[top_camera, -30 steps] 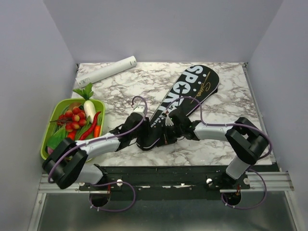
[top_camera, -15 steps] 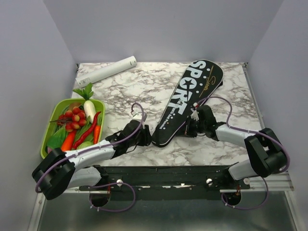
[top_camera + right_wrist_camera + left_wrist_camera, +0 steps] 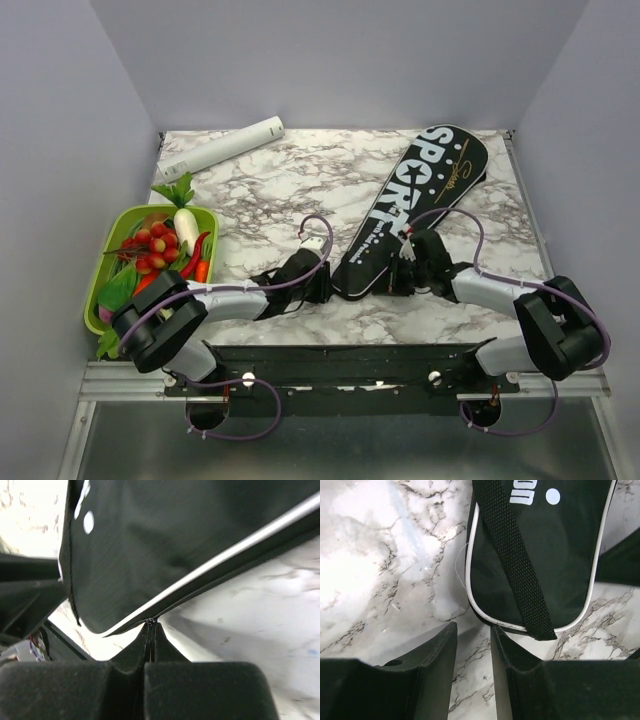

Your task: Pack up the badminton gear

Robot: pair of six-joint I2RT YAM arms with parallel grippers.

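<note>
The long black bag [image 3: 420, 195] lettered "SPORT" lies slanted on the marble table, its wide end at the far right. Its narrow end points at my left gripper [image 3: 325, 287]. In the left wrist view that gripper [image 3: 472, 627] is slightly open and empty, just short of the bag's white-piped end [image 3: 545, 555] and black strap [image 3: 515, 555]. My right gripper [image 3: 398, 278] is at the bag's near right edge. In the right wrist view it [image 3: 151, 622] is shut on a small zipper pull [image 3: 152, 620] at the bag's edge [image 3: 150, 545]. No rackets are in view.
A green tray [image 3: 95, 280] of toy vegetables stands at the left edge. A white tube [image 3: 222, 146] lies at the far left. The black rail [image 3: 330, 355] runs along the table's near edge, close behind both grippers.
The bag has slid to the right and away, turning steeper. My right gripper moved right with its edge. My left gripper followed to the right, staying at the narrow end.
</note>
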